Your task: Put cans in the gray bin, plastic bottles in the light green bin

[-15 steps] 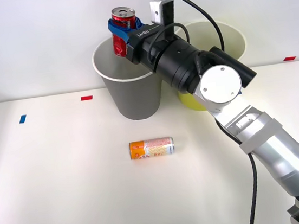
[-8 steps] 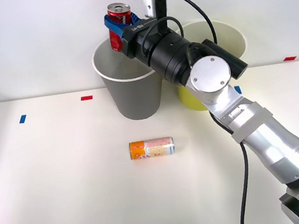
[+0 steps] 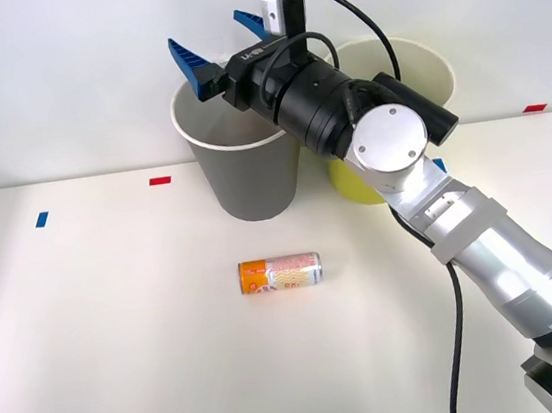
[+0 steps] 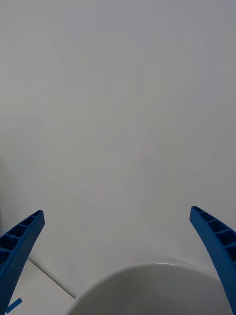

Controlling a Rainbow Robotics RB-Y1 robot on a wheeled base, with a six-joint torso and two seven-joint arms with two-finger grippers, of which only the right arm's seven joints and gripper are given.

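Worktop (image 3: pixel 124 366): white, flat, with small red and blue tape marks at its edges.

Orange and white can (image 3: pixel 279 274): lies on its side near the middle of the worktop, long axis across the front view, well apart from both bins. Judged light, rigid but thin-walled and easily dented; smooth and round, so likely to roll if nudged. The best hold appears to be across the middle of the barrel, fingers on opposite sides, approached from above.

Gray bin (image 3: pixel 241 165): stands upright behind the can, white rim, taller than the can is long. Its contents cannot be seen.

Light green bin (image 3: pixel 354 182): just beside the gray bin on the robot's right, largely hidden by the arm.

Right tool (image 3: pixel 221 44): hangs above the gray bin's rim, blue ribbed fingers (image 4: pixel 19 246) spread wide, nothing between them. In the wrist view the bin's white rim (image 4: pixel 147 275) sits below the gap.

No bottles are identifiable.
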